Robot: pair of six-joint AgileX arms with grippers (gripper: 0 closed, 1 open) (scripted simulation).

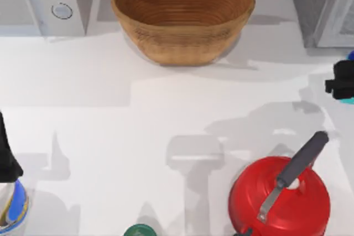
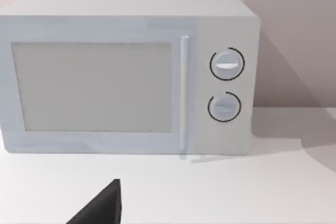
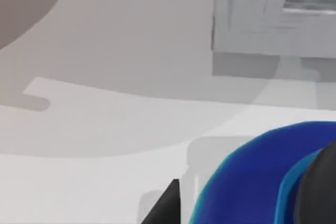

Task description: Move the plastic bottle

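— Where was the small cyan plastic bottle with the dark blue shoulder and black cap (image 3: 252,182) at that moment?

— At the right edge of the white table (image 1: 166,114), far from the round woven wooden bowl (image 1: 182,15) at the back; my right hand (image 1: 343,79) was right over it there, a sliver of cyan showing beneath; in my right wrist view the blue shoulder sat close beside one dark fingertip (image 3: 165,205).

— Had you gripped it?

— I could not tell; the fingers' spacing was hidden; I judged the step to be the grasp itself.

— And the next move?

— Confirm a firm hold on the body, then lift straight up, clear of the red kettle with the dark handle (image 1: 279,197) nearby.

— Your left hand (image 1: 6,158)?

— Parked at the table's left edge above a white-and-blue striped container (image 1: 16,208), facing the pale grey microwave (image 2: 126,72); whether its fingers were apart I could not tell.
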